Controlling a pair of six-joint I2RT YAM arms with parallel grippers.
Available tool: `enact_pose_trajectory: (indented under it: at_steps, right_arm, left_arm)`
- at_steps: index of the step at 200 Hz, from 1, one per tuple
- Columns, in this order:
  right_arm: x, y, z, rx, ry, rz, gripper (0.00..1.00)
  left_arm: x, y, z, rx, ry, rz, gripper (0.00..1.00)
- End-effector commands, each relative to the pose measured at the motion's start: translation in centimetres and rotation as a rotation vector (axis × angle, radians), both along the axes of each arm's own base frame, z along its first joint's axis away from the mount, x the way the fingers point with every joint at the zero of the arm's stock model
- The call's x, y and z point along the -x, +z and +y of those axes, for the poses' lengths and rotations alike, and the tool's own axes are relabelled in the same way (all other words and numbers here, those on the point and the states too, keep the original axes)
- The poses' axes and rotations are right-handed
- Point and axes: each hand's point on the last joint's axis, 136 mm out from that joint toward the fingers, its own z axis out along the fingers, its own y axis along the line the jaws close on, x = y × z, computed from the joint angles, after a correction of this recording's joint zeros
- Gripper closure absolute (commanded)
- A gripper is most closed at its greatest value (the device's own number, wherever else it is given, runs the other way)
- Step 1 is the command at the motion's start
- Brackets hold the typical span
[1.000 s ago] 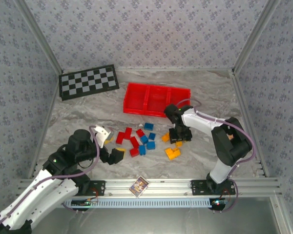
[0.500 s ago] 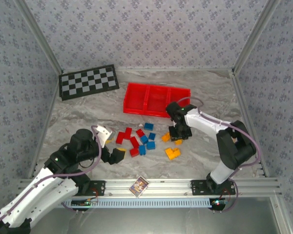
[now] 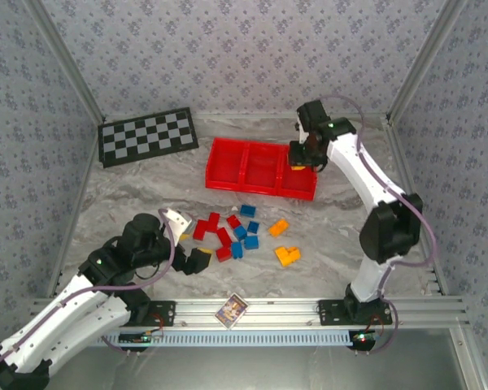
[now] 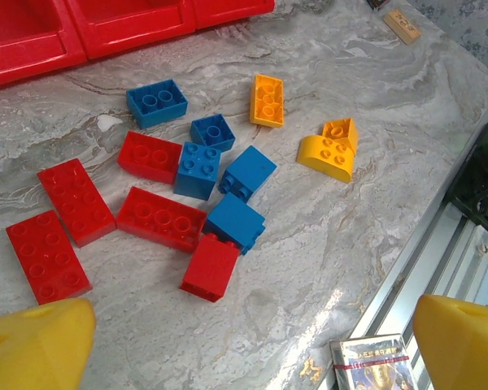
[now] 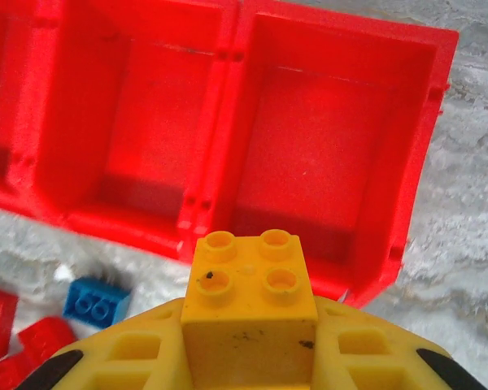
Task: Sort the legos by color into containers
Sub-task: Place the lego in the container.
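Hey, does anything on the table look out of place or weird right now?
Nothing spilled or broken. A small printed card lies by the near rail, unrelated to the sorting, and the orange-yellow brick held in the right claw has dark specks on it. The red tray sits slightly askew.

A grey-white marbled surface [image 3: 130,203] carries a long red tray [image 3: 214,166] of three compartments toward the far side, and a black-and-grey checkerboard mat [image 3: 149,136] at the far left, apart from the tray. Nearer, the loose legos [image 3: 236,231] lie in a cluster: red bricks [image 4: 159,215] on the left, blue bricks [image 4: 234,223] mingled just beside them, some touching, and orange-yellow bricks [image 4: 264,99] off to the right, a little apart
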Motion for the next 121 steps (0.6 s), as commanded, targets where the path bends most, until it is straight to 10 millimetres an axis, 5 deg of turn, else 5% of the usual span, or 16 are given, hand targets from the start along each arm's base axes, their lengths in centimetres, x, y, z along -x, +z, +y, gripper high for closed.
enact_pose_trajectory:
  at_steps: [1, 59, 121]
  right_arm:
    - [-1.1, -2.9, -0.4, 0.011, 0.023, 0.095, 0.72]
    - [-2.9, -7.6, 0.1, 0.023, 0.021, 0.165, 0.64]
    - [-1.5, -5.6, 0.1, 0.020, 0.002, 0.126, 0.39]
  left_arm:
    - [0.1, 0.4, -0.1, -0.005, -0.010, -0.017, 0.00]
    - [0.6, 0.0, -0.5, -0.026, -0.036, -0.008, 0.00]
    - [0.9, -0.1, -0.6, -0.029, -0.045, -0.011, 0.00]
